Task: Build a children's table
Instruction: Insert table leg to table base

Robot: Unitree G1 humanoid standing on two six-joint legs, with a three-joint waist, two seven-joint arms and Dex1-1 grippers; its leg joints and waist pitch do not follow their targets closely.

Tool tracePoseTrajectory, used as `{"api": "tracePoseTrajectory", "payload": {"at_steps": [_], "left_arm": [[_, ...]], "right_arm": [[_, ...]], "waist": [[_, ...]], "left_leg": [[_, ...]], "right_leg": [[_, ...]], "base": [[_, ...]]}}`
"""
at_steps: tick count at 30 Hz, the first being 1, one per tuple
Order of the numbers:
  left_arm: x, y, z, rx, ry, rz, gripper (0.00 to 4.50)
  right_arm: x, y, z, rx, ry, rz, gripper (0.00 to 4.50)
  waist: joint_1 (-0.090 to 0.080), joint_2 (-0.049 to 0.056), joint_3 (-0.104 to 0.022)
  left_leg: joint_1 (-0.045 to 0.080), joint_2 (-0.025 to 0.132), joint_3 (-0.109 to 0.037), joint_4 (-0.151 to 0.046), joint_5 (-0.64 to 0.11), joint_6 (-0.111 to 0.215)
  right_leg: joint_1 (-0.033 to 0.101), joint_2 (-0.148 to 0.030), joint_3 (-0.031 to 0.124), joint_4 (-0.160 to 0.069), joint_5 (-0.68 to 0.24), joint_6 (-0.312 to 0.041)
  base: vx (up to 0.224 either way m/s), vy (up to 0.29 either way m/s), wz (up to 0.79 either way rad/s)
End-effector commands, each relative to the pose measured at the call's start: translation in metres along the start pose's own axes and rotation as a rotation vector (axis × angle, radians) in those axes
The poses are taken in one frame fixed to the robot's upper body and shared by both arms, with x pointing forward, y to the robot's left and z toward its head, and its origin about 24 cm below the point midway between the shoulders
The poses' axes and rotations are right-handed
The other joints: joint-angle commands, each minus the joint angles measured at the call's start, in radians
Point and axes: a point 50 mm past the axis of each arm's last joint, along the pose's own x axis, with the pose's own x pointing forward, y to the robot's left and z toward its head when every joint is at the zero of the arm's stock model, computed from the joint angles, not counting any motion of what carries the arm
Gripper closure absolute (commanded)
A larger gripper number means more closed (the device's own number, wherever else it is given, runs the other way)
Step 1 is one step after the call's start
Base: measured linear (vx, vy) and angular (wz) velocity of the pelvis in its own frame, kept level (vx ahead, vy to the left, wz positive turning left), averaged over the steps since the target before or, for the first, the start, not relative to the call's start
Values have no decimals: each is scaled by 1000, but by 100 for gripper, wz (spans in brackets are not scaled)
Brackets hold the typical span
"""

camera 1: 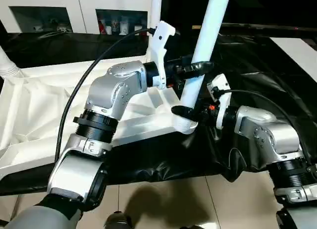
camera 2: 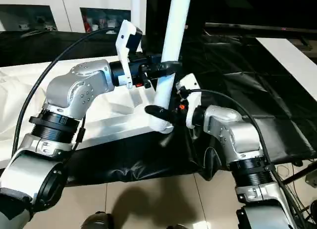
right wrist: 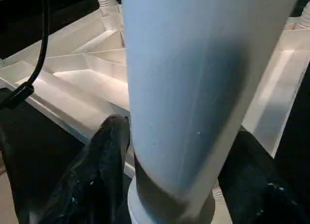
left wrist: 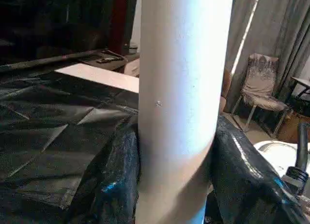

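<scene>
The place looks like a lab or a test room. A work table (camera 1: pixel 277 90) covered with black cloth stands before a white cabinet (camera 1: pixel 84 11) with glass doors, with a covered chair (left wrist: pixel 261 88) and grey curtains (left wrist: pixel 286 35) behind.

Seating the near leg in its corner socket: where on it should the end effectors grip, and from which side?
Grip the leg low on its smooth round shaft, close above the socket, fingers across the tube from opposite sides, as the right end effector does now. It leans slightly, so low holds probably steer it best.
</scene>
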Motion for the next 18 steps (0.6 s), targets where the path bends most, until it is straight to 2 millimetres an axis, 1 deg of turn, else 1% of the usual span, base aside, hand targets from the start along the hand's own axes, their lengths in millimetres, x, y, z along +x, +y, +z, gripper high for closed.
{"api": "tracePoseTrajectory", "payload": {"at_steps": [1,2,3,4,5,10,13,14,15,18], "left_arm": [[0,-2,3,19,0,-14,271],[0,-3,3,18,1,-15,271],[0,-3,3,18,1,-17,271],[0,-3,3,18,1,-17,271],[0,-3,4,18,1,-18,271],[-1,-2,4,20,2,-16,271],[-2,-1,4,36,1,1,271],[-2,2,3,9,6,29,236],[-3,3,2,-5,11,36,201],[-5,4,-1,-43,30,32,199]], "right_arm": [[-2,0,0,5,-8,-3,228],[-2,0,0,4,-8,-3,228],[-2,0,1,3,-9,-4,252],[-2,0,1,3,-9,-4,257],[-2,0,1,2,-9,-4,260],[-2,0,0,-1,-8,-4,264],[-2,0,0,-4,-16,-9,264],[-2,0,0,-3,-24,-17,264],[-2,-1,0,-2,-32,-25,264],[-3,-2,0,-3,-47,-40,264]], "waist": [[3,4,-115],[3,4,-115],[3,4,-115],[3,4,-116],[3,5,-115],[3,3,-116],[4,5,-116],[4,5,-116],[4,7,-116],[3,6,-117]], "left_leg": [[26,10,-7,-61,-169,-5],[27,10,-7,-61,-168,-5],[27,10,-7,-61,-167,-4],[26,10,-7,-60,-162,-3],[26,10,-8,-61,-163,-3],[27,10,-7,-60,-163,-3],[26,9,-7,-59,-159,-1],[26,10,-7,-59,-159,-1],[27,10,-7,-59,-163,-2],[27,9,-7,-59,-164,-4]], "right_leg": [[62,-31,29,-57,-74,-224],[62,-31,29,-58,-74,-224],[62,-30,29,-57,-71,-225],[63,-30,29,-56,-64,-226],[62,-30,29,-56,-61,-227],[63,-31,29,-56,-61,-229],[63,-31,29,-55,-54,-230],[63,-31,29,-55,-53,-230],[62,-30,29,-54,-54,-230],[63,-30,29,-54,-55,-232]], "base": [[0,0,0],[0,0,0],[0,0,0],[0,0,0],[0,0,0],[0,0,0],[0,0,0],[0,0,0],[0,0,0],[0,0,0]]}}
